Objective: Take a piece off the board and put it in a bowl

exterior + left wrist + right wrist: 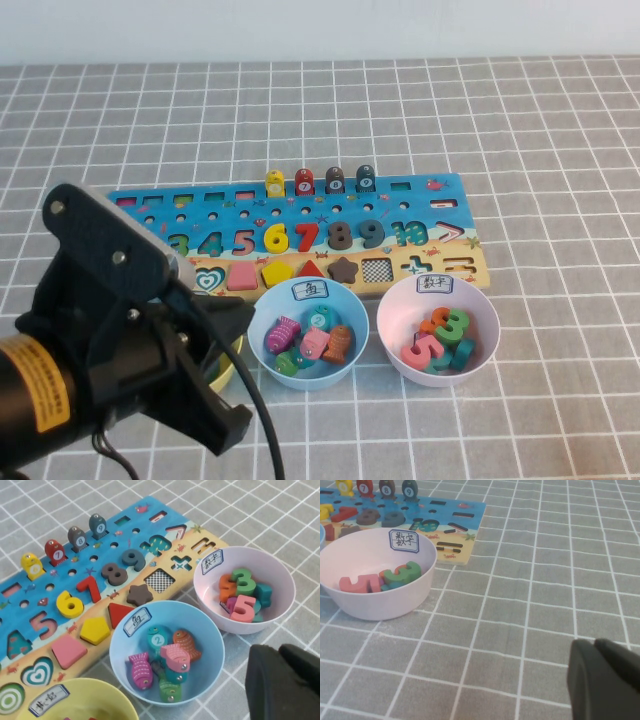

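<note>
Coral-pink wooden numeral 5 [243, 607] — lies inside the pale pink bowl [280, 575], beyond the left hand [285, 680], whose fingers sit together. Likely light, rigid, smooth; grip across its flat faces. Right hand [605, 680] — fingers together, low over the bench [520, 605], bowl well off.

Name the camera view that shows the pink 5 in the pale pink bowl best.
The left wrist view: the pink 5 lies unobstructed atop the other numerals in the pale pink bowl. The high view shows it smaller; the right wrist view sees it edge-on, partly hidden behind the rim.
</note>
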